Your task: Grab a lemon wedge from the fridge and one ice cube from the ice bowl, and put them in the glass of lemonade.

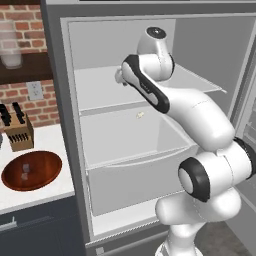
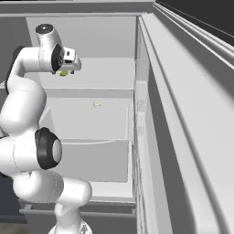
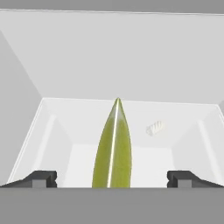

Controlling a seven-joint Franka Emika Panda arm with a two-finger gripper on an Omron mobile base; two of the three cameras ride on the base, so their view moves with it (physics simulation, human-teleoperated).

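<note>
Lemon wedge [image 3: 112, 148] | straight ahead between the wide-spread, empty fingertips [image 3: 41, 178] of the gripper [image 3: 112, 178], long axis running away from the hand | on the upper shelf inside the fridge [image 1: 125, 87] | small pale item [image 3: 155, 128] lies beyond

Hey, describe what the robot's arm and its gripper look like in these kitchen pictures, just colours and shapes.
The arm is glossy white, built of thick rounded segments joined by bulbous shells, with black bands and a grey disc cap at its joints. No loose cables show. The gripper ends in two small, blocky dark grey finger tips; in the right base view the hand is a compact white block.
</note>
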